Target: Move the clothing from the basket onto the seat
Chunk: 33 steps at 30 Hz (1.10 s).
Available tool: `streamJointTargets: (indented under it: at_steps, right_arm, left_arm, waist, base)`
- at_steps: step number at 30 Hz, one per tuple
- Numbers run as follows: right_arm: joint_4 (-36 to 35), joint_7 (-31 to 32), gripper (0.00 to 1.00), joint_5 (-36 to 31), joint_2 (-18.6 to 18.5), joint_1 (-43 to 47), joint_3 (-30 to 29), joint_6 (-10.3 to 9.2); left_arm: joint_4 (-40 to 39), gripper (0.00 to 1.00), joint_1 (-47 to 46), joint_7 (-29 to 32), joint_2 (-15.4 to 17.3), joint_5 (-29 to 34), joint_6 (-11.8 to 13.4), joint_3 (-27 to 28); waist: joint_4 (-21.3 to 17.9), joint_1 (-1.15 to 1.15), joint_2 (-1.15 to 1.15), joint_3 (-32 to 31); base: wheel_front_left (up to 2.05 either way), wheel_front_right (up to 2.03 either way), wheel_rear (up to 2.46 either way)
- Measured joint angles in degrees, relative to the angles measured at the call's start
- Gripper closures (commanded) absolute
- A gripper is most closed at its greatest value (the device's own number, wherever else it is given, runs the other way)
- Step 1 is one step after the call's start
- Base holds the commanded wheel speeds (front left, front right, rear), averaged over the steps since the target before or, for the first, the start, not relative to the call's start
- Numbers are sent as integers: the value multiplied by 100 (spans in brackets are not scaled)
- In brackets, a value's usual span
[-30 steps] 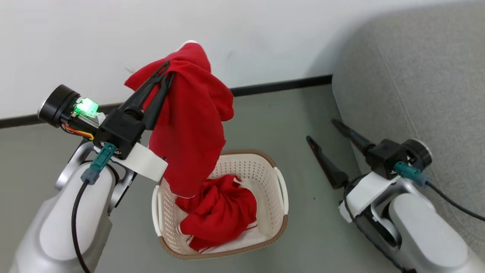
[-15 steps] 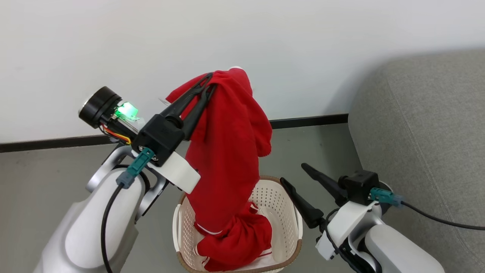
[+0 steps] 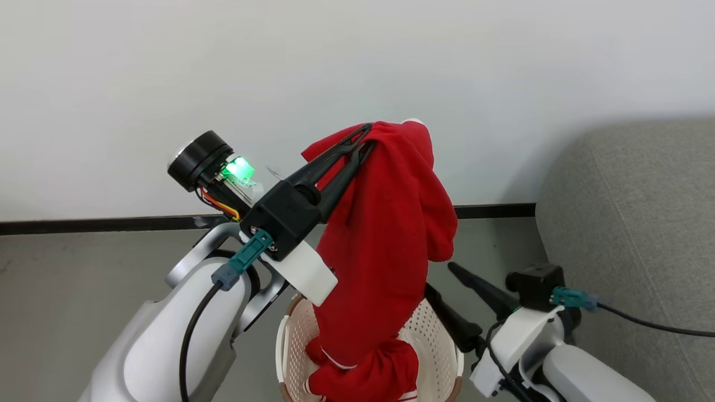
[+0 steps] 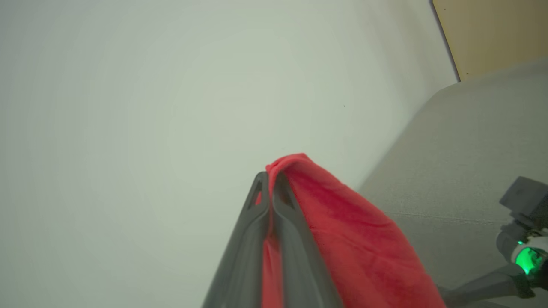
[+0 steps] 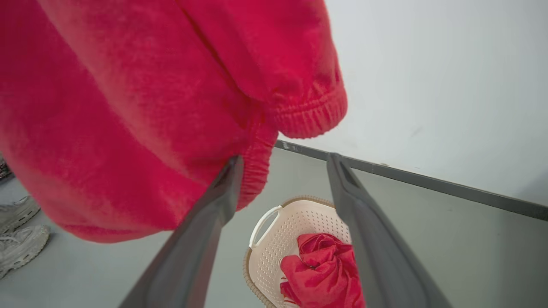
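My left gripper [image 3: 363, 135] is shut on a red garment [image 3: 385, 245] and holds it high; the cloth hangs down over the cream-white basket [image 3: 435, 340] on the floor. In the left wrist view the shut gripper [image 4: 269, 179] pinches the red garment [image 4: 342, 231] at its tips. More red clothing [image 5: 321, 273] lies inside the basket [image 5: 274, 244]. My right gripper [image 3: 438, 279] stands open and holds nothing, to the right of the hanging cloth. The grey seat [image 3: 637, 223] rises at the right.
A white wall [image 3: 223, 84] with a dark baseboard [image 3: 100, 224] stands behind. Grey floor [image 3: 67, 301] spreads to the left. A person's pale shoes [image 5: 17, 231] rest on the floor at the left edge of the right wrist view.
The head camera has tilted up, so the basket sits lower in view. My left gripper has lifted the red garment higher and to the right, toward the seat. The right gripper stays open.
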Motion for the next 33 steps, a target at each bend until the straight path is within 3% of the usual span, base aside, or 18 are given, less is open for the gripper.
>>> streamJointTargets:
  at_steps: [7,23,28,33]
  right_arm:
    - [-153,0,0,567,19,-34,530,0]
    - [-753,0,0,1005,-490,-338,573,0]
    - [-976,0,0,1325,-380,-340,491,0]
    - [-1122,-1,0,1786,-99,-342,56,0]
  left_arm:
    - [-88,100,-1,166,-9,-96,-2,-129]
    - [-156,100,12,420,90,-297,-27,-96]
    - [-208,100,19,430,92,-339,-27,-92]
    - [-259,100,21,431,86,-343,-27,-103]
  waist:
    - [175,0,0,-125]
    - [386,0,0,-198]
    - [390,0,0,-186]
    - [427,0,0,-177]
  base:
    - [0,0,0]
    - [0,0,0]
    - [0,0,0]
    - [0,0,0]
